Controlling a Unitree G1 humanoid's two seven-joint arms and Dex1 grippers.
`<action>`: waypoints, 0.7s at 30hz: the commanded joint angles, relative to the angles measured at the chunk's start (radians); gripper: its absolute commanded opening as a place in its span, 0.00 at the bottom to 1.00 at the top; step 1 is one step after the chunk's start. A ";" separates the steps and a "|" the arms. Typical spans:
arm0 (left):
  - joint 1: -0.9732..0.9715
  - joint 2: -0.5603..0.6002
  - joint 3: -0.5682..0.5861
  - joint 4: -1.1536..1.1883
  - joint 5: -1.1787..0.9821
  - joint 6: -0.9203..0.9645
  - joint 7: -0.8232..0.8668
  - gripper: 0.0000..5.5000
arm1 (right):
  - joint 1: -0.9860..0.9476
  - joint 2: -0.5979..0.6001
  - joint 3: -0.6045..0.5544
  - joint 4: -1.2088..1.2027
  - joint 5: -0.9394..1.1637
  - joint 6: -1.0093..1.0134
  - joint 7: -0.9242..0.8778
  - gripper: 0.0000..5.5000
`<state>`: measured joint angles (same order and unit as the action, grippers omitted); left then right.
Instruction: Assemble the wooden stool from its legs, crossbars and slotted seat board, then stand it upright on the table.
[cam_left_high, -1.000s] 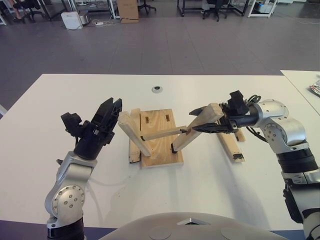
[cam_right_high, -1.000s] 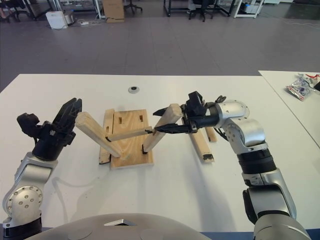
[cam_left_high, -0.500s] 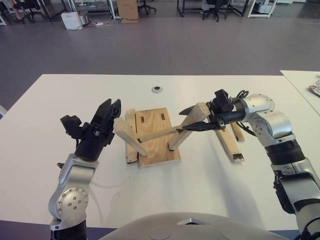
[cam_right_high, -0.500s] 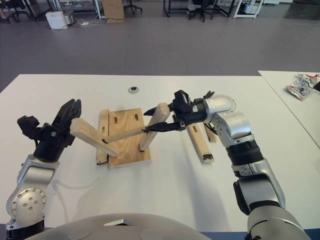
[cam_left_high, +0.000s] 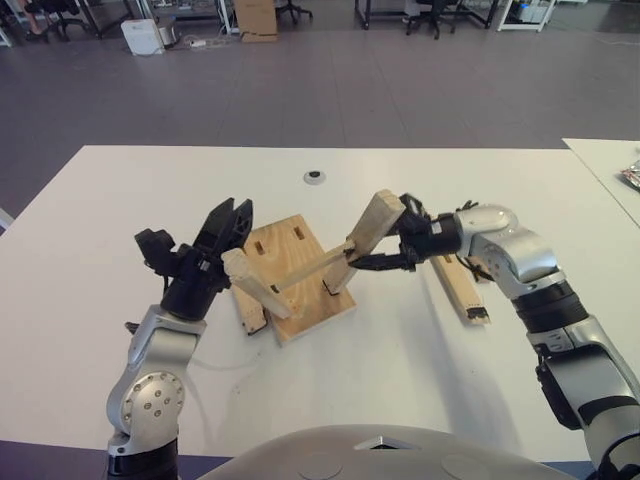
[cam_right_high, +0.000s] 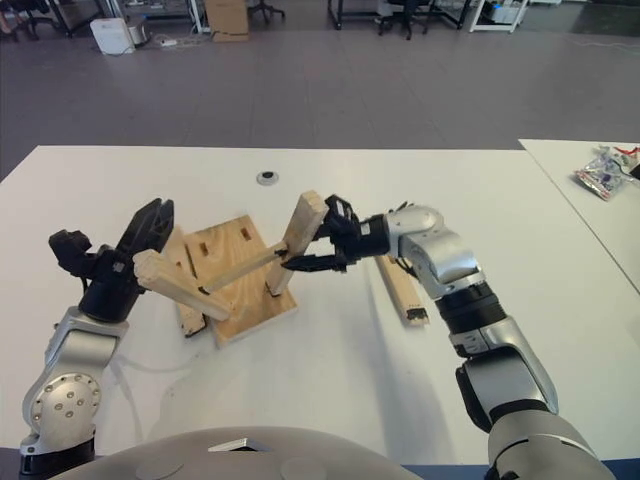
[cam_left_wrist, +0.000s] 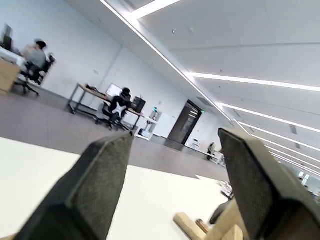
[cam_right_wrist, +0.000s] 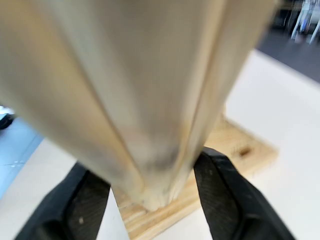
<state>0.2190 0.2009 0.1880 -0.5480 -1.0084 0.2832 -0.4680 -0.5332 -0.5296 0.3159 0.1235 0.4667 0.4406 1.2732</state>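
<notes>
Slotted pale wooden seat board (cam_left_high: 305, 305): lies flat near the middle of the white table (cam_left_high: 100, 220), turned at an angle to the table's edges, with 2 of its slots bare on the far side.

Leg frame: 2 square pale wooden legs joined by 1 thin wooden crossbar (cam_left_high: 310, 268). It stands tilted over the board, the lower ends of both legs at or on the board's surface. You cannot tell from these views whether either end sits in a slot.

Right gripper (cam_left_high: 385, 242): pinches the right leg (cam_left_high: 370, 225) from its outer side, 1 dark finger on each face, as the right wrist view confirms.

Left gripper (cam_left_high: 232, 212): its fingers are spread, with nothing between them. The raised top of the left leg (cam_left_high: 255, 285) lies just beside it, toward the robot.

Key relation: the crossbar's long axis runs from 1 gripper across to the other, so each arm is nearest to its own leg. The left arm is not steadying the free leg.

Spare parts: more pale wooden legs (cam_left_high: 460, 285) lie flat to the right, and 1 more piece (cam_left_high: 250, 315) lies along the board's left edge.
</notes>
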 joint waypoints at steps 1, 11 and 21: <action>-0.012 0.010 -0.017 0.003 0.020 0.014 -0.001 0.57 | -0.015 0.015 -0.038 -0.002 -0.008 0.013 -0.027 0.60; -0.021 0.010 -0.014 0.006 0.018 0.014 0.010 0.57 | -0.056 0.028 -0.145 0.116 -0.040 -0.063 -0.077 0.76; 0.000 -0.006 -0.025 -0.013 0.020 0.013 0.027 0.57 | -0.199 0.101 -0.374 0.108 -0.129 -0.251 -0.475 0.76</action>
<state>0.2125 0.1975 0.1675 -0.5499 -1.0067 0.2917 -0.4535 -0.6931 -0.4461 -0.0022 0.2777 0.3589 0.2258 0.9140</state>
